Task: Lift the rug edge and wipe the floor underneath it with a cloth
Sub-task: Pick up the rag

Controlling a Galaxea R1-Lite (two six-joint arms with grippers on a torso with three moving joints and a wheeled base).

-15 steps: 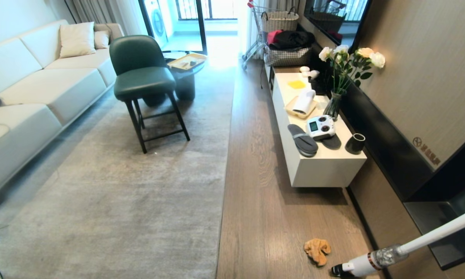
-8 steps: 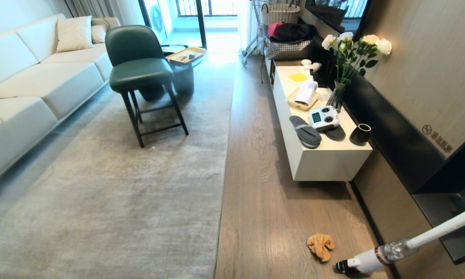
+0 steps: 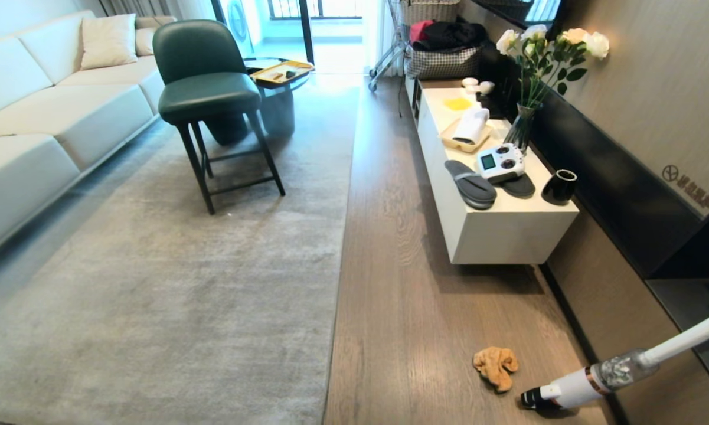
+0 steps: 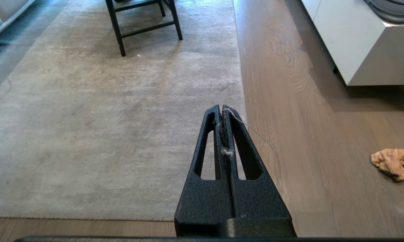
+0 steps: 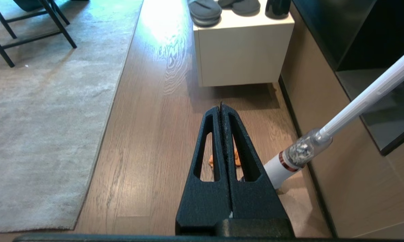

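The pale grey rug lies flat, its straight rug edge (image 3: 337, 283) running away from me along the brown plank floor (image 3: 401, 307). The orange-yellow cloth (image 3: 496, 367) lies crumpled on the bare floor, well right of the rug. Neither gripper shows in the head view. In its wrist view my left gripper (image 4: 221, 108) is shut on nothing, with lint on its pads, above the rug edge (image 4: 241, 84); the cloth (image 4: 390, 162) lies off to its side. My right gripper (image 5: 220, 107) is shut and empty above the floor. The cloth (image 5: 237, 158) peeks out from behind its fingers.
A white stick vacuum (image 3: 590, 381) leans in from the right, its head on the floor beside the cloth. A low white cabinet (image 3: 502, 239) carrying slippers (image 3: 471, 184) stands along the right wall. A green chair (image 3: 206, 88) stands on the rug, and a sofa (image 3: 47, 118) is at the left.
The whole head view has shifted: the room slides up in the picture, so the camera has moved. Rug, cloth and vacuum keep their places on the floor.
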